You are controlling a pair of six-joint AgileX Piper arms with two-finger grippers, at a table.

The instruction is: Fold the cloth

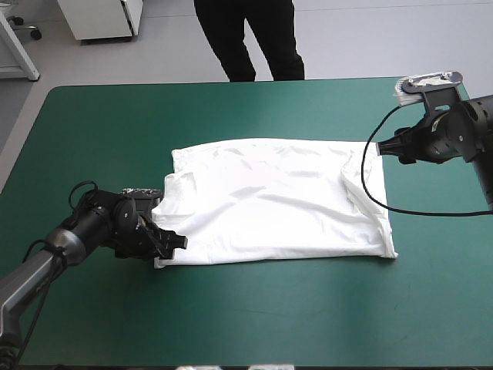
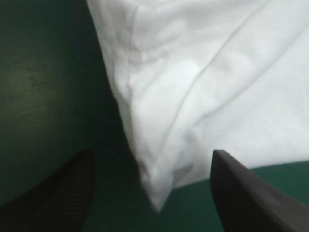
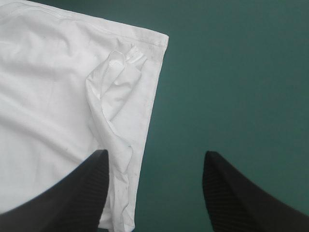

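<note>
T-shirt (image 1: 277, 202) is lying spread flat mid-tabletop (image 1: 254, 324), sleeves turned in, teal-green cover showing all round it. Left tool (image 1: 171, 240) is sitting low at the shirt's near left corner, fingers (image 2: 58, 193) standing wide, with the pointed corner of cloth lying between them, not gripped. Right tool (image 1: 387, 146) is hanging by the far right corner, also spread wide and holding nothing: one finger is overlapping the shirt's edge, the other is over bare cover. A rumpled folded-in sleeve (image 3: 113, 111) is lying just ahead of that first finger, beside the hem.
</note>
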